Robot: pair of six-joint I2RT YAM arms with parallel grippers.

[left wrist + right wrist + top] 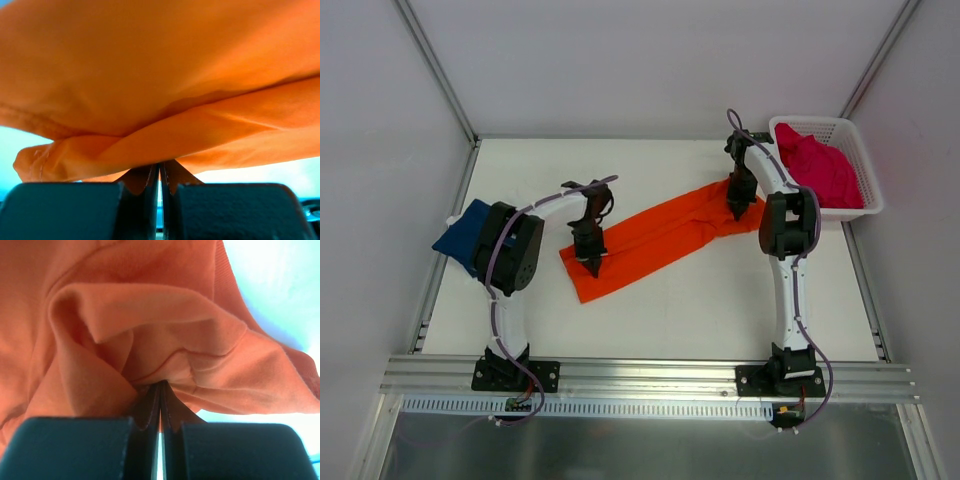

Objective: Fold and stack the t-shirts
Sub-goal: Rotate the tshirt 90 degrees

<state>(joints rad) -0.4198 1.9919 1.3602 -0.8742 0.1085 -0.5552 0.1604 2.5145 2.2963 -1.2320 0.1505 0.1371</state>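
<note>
The orange t-shirt (655,238) lies stretched as a long folded strip across the table, from lower left to upper right. My left gripper (590,262) is shut on its lower left end; in the left wrist view the cloth (160,90) bunches over the closed jaws. My right gripper (736,212) is shut on its upper right end, with gathered cloth (150,340) over the jaws. The navy t-shirt (468,235) lies folded at the table's left edge, partly behind the left arm. The magenta t-shirt (818,168) sits crumpled in the basket.
The white mesh basket (865,170) stands at the back right corner. Metal frame rails run along the table's sides and front edge (650,378). White walls enclose the back and sides.
</note>
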